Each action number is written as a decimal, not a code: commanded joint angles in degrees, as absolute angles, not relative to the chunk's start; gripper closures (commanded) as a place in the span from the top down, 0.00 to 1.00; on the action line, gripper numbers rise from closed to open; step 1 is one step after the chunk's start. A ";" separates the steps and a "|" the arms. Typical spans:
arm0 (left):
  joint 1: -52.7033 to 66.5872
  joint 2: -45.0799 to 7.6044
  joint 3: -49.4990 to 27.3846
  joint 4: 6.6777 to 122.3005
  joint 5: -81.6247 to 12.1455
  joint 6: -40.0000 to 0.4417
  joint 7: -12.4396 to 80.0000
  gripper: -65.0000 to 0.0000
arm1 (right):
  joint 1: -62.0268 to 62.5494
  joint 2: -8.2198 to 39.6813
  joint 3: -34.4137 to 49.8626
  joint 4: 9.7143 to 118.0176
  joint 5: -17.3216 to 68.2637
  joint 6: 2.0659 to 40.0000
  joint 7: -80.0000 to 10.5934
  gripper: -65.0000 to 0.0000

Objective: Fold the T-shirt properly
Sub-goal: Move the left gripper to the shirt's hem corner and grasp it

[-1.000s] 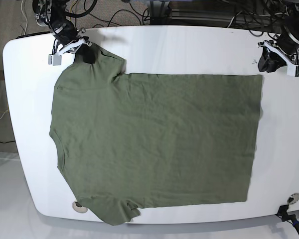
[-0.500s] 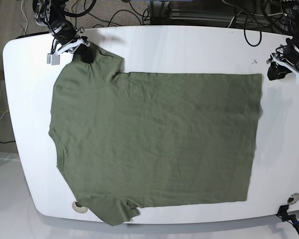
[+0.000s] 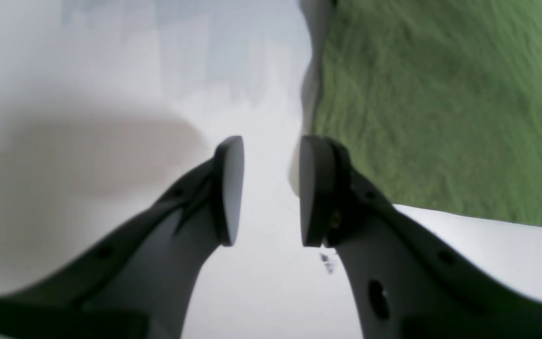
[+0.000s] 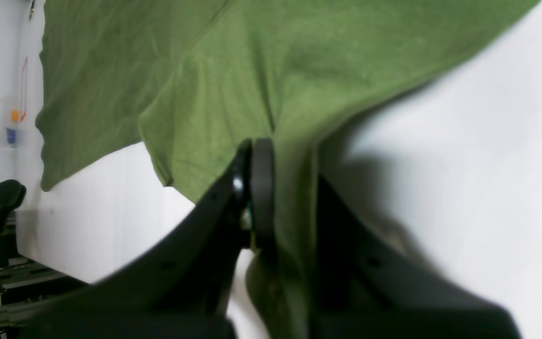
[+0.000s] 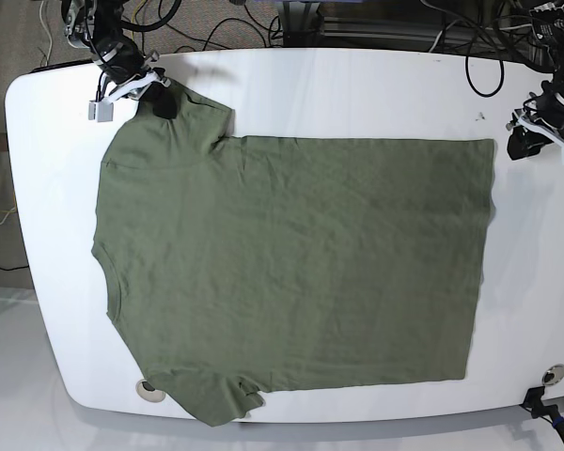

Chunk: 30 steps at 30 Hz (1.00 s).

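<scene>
Lifting or dragging with the right pincer (image 5: pixel 158 100) alone may skew the T-shirt (image 5: pixel 301 254), since that pincer is closed on a bunched upper part at one corner, while the left pincer (image 3: pixel 271 190) stands open beside the opposite corner, holding nothing. The T-shirt lies spread across the table (image 5: pixel 357 89). If the left pincer closes in its present position, it may miss the edge and take only air. The gathered fabric may slip under uneven tension or set creases into the fold. The lower sleeve (image 5: pixel 207 395), rumpled near the table edge, could turn under during a fold.

Hidden or unclear: the collar cannot be identified. The right pincer's tips are partly covered by cloth, so grip depth and layer count cannot be determined. Both arms are cut off at the top of the base view.
</scene>
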State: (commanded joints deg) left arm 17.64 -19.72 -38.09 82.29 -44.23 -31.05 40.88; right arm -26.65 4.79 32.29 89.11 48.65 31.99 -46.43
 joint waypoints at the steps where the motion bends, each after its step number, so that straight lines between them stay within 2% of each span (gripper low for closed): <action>1: 17.28 -19.70 -37.93 81.95 -44.35 -31.08 40.87 0.28 | -26.74 4.79 32.36 89.15 48.79 32.04 -46.60 0.00; 20: 16.29 -18.93 -35.77 73.43 -43.53 -31.92 39.43 0.27 | -26.50 4.55 32.10 89.45 49.38 32.34 -48.16 0.00; 26: 15.56 -18.70 -33.00 71.34 -42.94 -31.91 38.73 0.25 | -26.52 4.75 31.85 89.63 49.02 32.18 -48.19 0.00; 30: 15.55 -18.58 -32.56 71.51 -43.23 -31.81 39.55 0.20 | -26.62 4.69 31.87 89.63 48.78 32.26 -48.45 0.00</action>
